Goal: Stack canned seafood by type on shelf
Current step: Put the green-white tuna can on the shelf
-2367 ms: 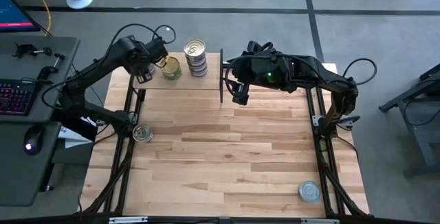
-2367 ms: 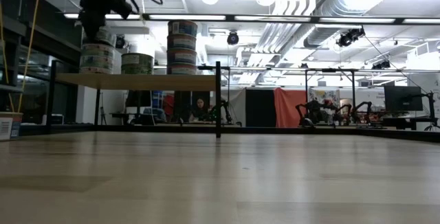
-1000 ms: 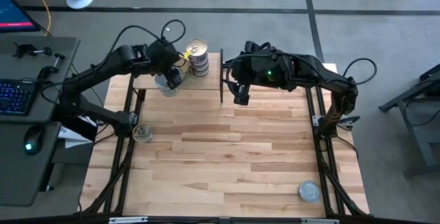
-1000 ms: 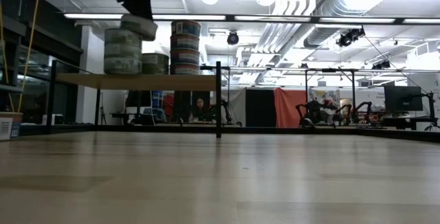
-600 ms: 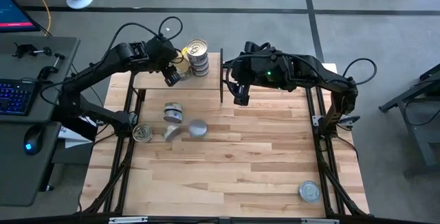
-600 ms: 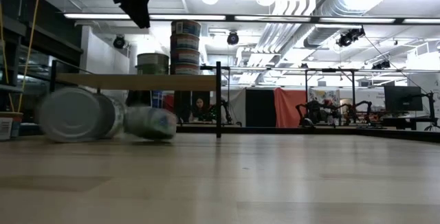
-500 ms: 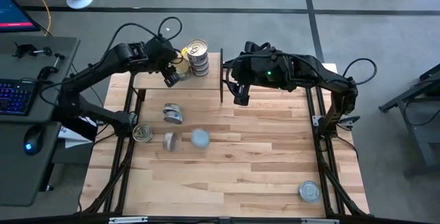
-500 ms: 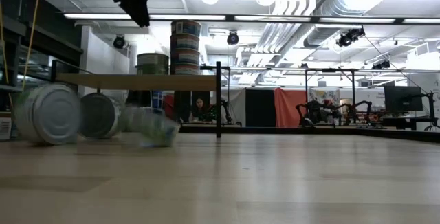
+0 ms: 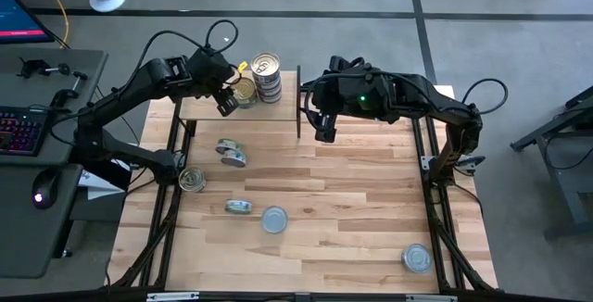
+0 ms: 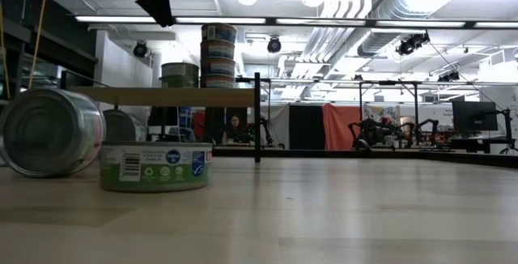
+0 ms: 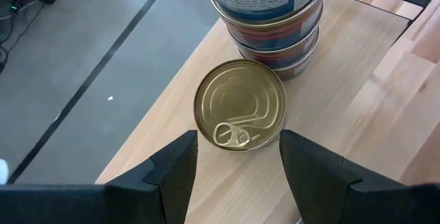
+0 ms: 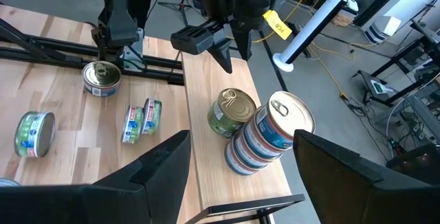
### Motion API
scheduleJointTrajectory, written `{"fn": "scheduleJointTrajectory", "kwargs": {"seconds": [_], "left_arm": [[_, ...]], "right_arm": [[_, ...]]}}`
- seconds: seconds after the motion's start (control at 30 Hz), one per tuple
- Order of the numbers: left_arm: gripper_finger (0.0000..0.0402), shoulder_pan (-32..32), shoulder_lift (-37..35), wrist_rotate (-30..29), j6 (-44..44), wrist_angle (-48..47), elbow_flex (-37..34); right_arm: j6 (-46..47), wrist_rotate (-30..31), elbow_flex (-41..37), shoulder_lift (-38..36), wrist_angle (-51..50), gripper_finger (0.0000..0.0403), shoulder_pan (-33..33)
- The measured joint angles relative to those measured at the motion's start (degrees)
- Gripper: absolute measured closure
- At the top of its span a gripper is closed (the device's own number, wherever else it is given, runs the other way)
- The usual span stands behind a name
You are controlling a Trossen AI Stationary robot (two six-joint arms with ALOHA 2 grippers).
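The left gripper (image 9: 225, 104) is held above the shelf (image 9: 199, 109), its fingers spread and nothing between them. In the left wrist view a gold-topped tin (image 11: 239, 105) is seen on the board between the fingers (image 11: 180, 176), untouched, just beside a stack of blue-labelled tins (image 11: 269, 11). On the tabletop (image 9: 371, 209) in front of the shelf, two tins (image 9: 231, 153) are seen lying close together, apparently on their sides. A green-labelled tin (image 9: 238, 207) and a silver-topped tin (image 9: 273, 220) lie further forward, near each other. Another tin (image 9: 192, 180) stands by the left edge, and one more (image 9: 417, 259) sits well apart at the near right corner. The right gripper (image 9: 323, 124) is held beside the shelf's right end, parted and empty.
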Motion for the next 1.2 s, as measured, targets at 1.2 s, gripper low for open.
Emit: {"fn": "scheduleJointTrajectory", "kwargs": {"seconds": [1.2], "left_arm": [[0.0169, -66.88, 1.16, 12.46, -49.19, -10.75, -19.73]], "right_arm": [[1.28, -1.96, 0.0, -0.02, -4.52, 0.0155, -0.16]]}}
